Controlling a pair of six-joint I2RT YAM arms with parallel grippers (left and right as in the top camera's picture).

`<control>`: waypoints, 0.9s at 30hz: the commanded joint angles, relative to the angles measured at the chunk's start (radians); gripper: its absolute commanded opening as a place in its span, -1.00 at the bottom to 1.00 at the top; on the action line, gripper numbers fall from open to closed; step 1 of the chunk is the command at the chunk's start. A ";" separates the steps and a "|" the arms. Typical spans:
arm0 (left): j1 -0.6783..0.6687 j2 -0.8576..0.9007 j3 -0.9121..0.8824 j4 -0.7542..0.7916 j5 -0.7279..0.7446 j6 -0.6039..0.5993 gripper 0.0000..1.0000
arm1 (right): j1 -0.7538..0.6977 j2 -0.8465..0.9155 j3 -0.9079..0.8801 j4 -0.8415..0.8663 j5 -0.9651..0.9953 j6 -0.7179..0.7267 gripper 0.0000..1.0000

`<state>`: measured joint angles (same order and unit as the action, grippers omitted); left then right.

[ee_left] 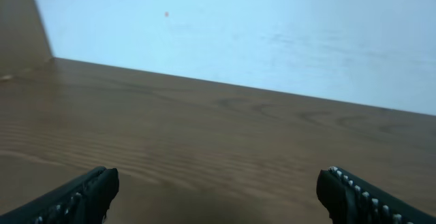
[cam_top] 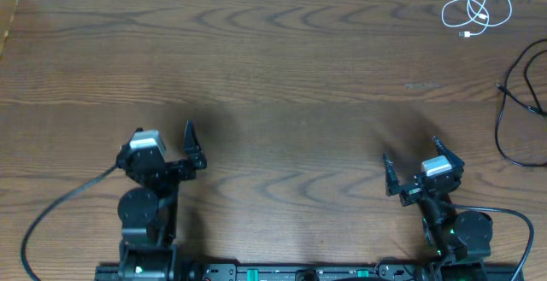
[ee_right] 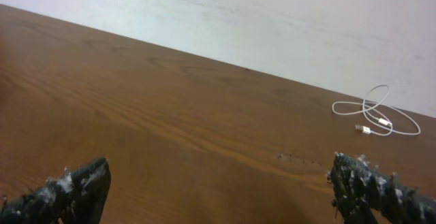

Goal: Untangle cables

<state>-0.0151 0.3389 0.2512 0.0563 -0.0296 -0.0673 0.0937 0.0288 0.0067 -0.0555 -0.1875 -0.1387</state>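
Observation:
The white cable [cam_top: 476, 8] lies coiled in loose overlapping loops at the table's far right corner, and shows in the right wrist view as the white cable [ee_right: 362, 129] near the wall. The black cable [cam_top: 499, 119] snakes along the right edge, partly out of frame and apart from the white one. My left gripper [cam_top: 162, 129] hovers open at the near left over bare wood, far from both cables; the left gripper [ee_left: 218, 183] holds nothing. My right gripper [cam_top: 410, 149] is open at the near right, and the right gripper [ee_right: 219, 166] has only tabletop between its fingers.
The wooden table [cam_top: 282, 76] ends at a pale wall [ee_left: 272, 26] along the far side. Thick black arm wires loop at the near left [cam_top: 47, 217] and near right [cam_top: 513, 215]. A faint scuff [cam_top: 420, 85] marks the wood right of centre.

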 commanded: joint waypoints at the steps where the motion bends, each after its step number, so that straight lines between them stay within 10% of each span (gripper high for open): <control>1: 0.044 -0.091 -0.063 0.006 -0.012 0.066 0.96 | -0.006 -0.002 -0.001 -0.005 -0.006 0.011 0.99; 27: 0.130 -0.333 -0.247 -0.127 -0.005 0.067 0.96 | -0.006 -0.002 -0.001 -0.005 -0.006 0.011 0.99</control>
<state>0.1097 0.0109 0.0204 -0.0257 -0.0250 -0.0174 0.0937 0.0292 0.0067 -0.0555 -0.1875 -0.1390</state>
